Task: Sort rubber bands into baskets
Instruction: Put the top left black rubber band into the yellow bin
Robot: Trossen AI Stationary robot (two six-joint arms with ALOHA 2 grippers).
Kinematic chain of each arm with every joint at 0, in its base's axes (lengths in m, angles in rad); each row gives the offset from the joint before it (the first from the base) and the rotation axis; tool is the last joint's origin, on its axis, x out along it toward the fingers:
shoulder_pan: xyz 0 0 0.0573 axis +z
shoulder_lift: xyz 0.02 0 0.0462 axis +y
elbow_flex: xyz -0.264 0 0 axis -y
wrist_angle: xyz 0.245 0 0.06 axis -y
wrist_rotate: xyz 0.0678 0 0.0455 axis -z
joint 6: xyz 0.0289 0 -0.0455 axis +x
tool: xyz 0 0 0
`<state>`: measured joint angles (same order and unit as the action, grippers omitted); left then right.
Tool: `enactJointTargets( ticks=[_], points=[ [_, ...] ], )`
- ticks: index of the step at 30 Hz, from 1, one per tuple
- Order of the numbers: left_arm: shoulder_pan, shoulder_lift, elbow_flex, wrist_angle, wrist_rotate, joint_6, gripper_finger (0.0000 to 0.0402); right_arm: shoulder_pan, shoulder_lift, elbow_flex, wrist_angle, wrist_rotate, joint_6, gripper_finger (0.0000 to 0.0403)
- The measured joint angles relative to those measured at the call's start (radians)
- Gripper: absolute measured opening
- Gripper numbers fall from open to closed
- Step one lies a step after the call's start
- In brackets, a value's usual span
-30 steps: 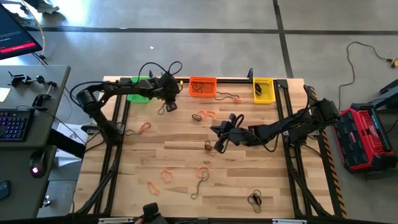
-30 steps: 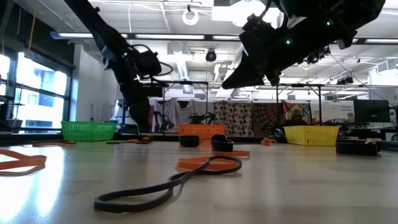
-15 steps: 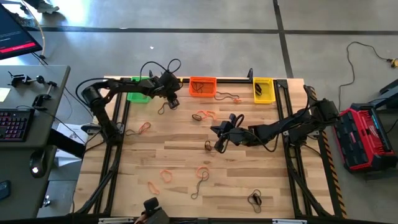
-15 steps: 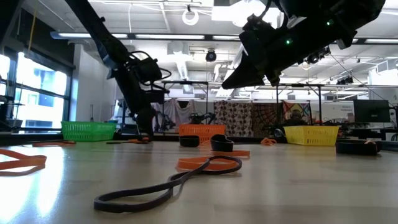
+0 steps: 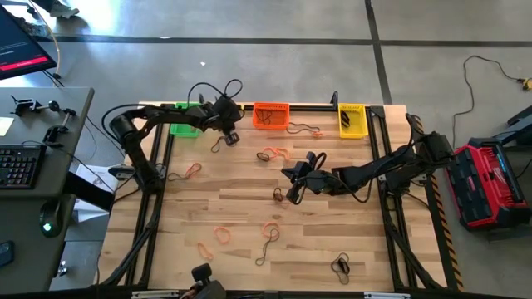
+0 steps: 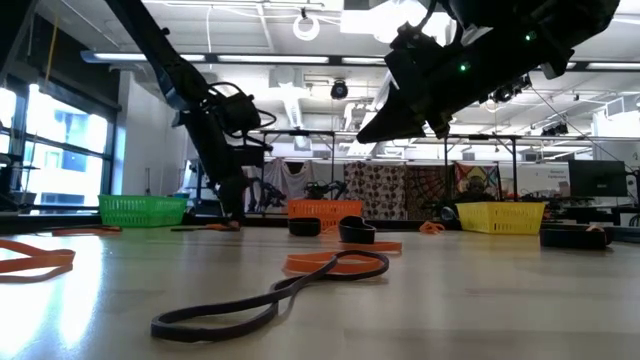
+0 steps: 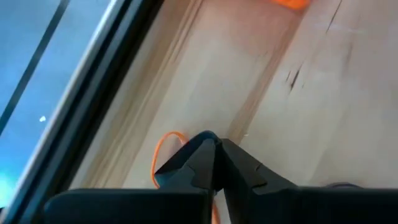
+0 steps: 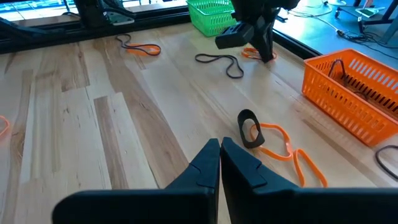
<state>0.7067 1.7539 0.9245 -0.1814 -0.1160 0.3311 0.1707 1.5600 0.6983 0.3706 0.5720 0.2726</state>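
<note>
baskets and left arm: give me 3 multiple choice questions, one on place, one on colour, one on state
1. Where do the three baskets stand?
A. along the table's far edge
B. at the table's middle
C. stacked on the floor

2. Which colour is the basket between the other two?
A. green
B. orange
C. yellow

3. How do the left gripper's jaws stand?
A. wide open
B. shut on an orange rubber band
C. out of view

Answers:
1 A: the green basket, orange basket and yellow basket line the table at its far edge.
2 B: the orange one sits in the middle.
3 B: the left gripper has its tips together with the orange rubber band between them.
</note>
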Motion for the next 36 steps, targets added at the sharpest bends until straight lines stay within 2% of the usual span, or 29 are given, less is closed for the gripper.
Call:
enactJointTargets(
  ticks=[6, 10, 13, 17, 20, 24, 30, 36],
  points=[
    [-0.022, -0.051, 0.000, -0.011, 0.010, -0.039, 0.0007, -0.001, 0.000, 0.000, 0.000, 0.000, 0.000, 0.0004],
    [-0.058, -0.083, 0.000, -0.019, 0.054, -0.071, 0.0003, -0.001, 0.000, 0.000, 0.000, 0.000, -0.005, 0.0004],
    [-0.088, -0.107, -0.003, -0.020, 0.110, -0.111, 0.0003, -0.001, 0.000, 0.000, 0.000, 0.000, -0.011, 0.0004],
    [-0.123, -0.146, -0.052, 0.067, 0.256, -0.170, 0.0003, -0.001, 0.000, 0.000, 0.000, -0.002, -0.011, 0.0011],
    [-0.149, -0.185, -0.118, 0.192, 0.360, -0.236, 0.0003, -0.001, 0.000, 0.000, 0.000, -0.006, -0.011, 0.0029],
    [-0.195, -0.234, -0.211, 0.373, 0.442, -0.327, 0.0002, -0.001, 0.000, 0.000, 0.001, -0.009, -0.013, 0.0069],
    [-0.282, -0.255, -0.291, 0.552, 0.499, -0.402, 0.0002, -0.007, 0.007, 0.000, 0.104, -0.014, -0.129, 0.0129],
    [-0.353, -0.255, -0.306, 0.641, 0.499, -0.500, 0.0002, -0.029, 0.030, 0.001, 0.181, -0.026, -0.301, 0.0157]
  ],
)
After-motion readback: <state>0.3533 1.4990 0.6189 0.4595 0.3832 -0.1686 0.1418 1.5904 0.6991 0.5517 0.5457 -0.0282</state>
